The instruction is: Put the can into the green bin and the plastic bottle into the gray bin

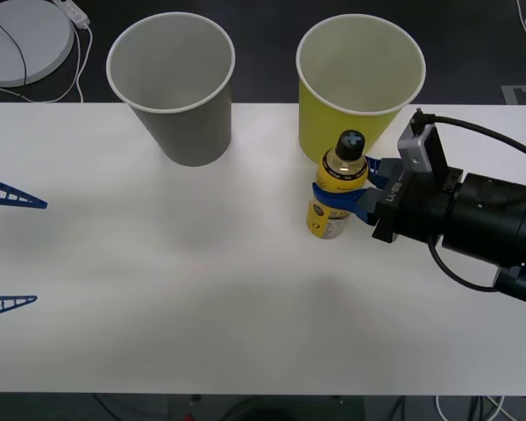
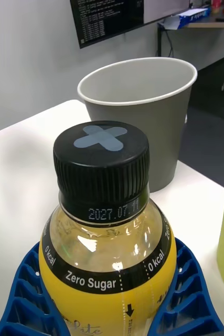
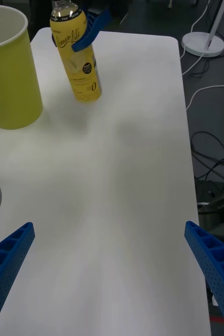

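Note:
The plastic bottle, with a yellow label and black cap, is held tilted in the air just in front of the green bin. My right gripper is shut on it around the shoulder. In the right wrist view the blue fingers hug the bottle, with the gray bin beyond it. The gray bin stands upright at the back left of the green one. My left gripper hangs open at the table's left edge, holding nothing. The can is out of view.
The white table has free room in the middle and front. A white round base with a cable lies on the floor behind the back left corner. More cables lie on the floor beside the table.

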`<act>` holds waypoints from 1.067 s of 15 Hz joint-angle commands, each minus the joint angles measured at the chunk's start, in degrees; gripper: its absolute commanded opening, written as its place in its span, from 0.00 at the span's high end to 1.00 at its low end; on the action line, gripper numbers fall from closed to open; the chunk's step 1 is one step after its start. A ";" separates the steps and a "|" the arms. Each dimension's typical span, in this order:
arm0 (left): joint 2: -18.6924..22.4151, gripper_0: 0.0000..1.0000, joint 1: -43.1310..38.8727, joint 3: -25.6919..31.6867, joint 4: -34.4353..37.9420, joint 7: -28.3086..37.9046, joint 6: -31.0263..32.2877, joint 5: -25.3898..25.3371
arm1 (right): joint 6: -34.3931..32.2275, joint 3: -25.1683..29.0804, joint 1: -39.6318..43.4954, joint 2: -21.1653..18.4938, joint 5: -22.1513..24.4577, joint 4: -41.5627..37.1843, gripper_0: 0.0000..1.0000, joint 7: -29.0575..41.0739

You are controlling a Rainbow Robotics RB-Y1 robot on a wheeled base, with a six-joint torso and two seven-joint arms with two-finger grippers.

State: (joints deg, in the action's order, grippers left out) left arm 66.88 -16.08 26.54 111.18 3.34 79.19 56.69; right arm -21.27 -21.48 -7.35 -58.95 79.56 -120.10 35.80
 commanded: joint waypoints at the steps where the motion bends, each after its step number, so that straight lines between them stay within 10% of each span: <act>1: 0.00 0.00 0.00 0.00 0.00 0.00 0.00 0.00 | -6.50 7.24 3.83 -0.29 3.85 -3.04 1.00 6.39; 10: 0.00 0.00 0.00 0.00 0.00 0.00 0.00 0.00 | -26.27 20.25 7.79 4.81 28.81 -21.23 1.00 39.96; 16: 0.00 0.00 0.00 0.00 0.00 0.00 0.00 0.00 | -37.79 21.04 1.28 10.26 33.02 -23.07 1.00 42.34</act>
State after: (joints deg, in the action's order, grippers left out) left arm 66.88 -16.08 26.54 111.18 3.34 79.19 56.69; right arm -57.49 -0.71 -5.11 -49.30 112.41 -143.18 78.07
